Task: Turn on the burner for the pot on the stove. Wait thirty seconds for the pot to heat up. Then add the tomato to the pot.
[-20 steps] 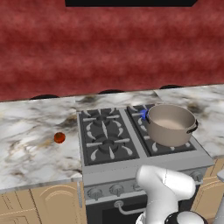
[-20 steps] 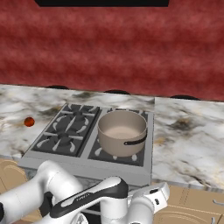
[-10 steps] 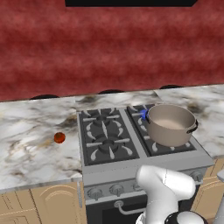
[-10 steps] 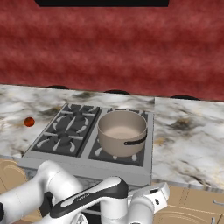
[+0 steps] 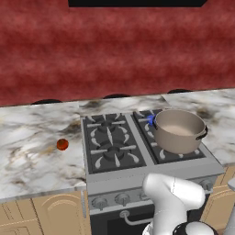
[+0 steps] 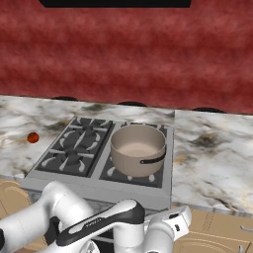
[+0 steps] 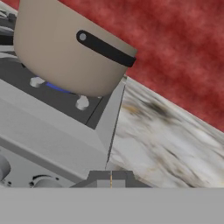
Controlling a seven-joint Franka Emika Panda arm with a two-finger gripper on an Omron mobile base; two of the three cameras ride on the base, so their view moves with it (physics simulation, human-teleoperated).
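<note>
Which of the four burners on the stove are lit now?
The round black burner under the wide grey-tan metal pot, on the right side of the grey steel stove. A small blue flame glows at its edge; the burner behind it is lit too, and the two on the left show none.

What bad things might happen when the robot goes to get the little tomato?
The tomato is a small glossy ball lying on the counter left of the stove; it may roll or slip away from the fingers.

The pot sits on the far right side, over a blue flame, so carrying the tomato across the stove risks dropping it onto the grates or bumping the hot pot.
</note>
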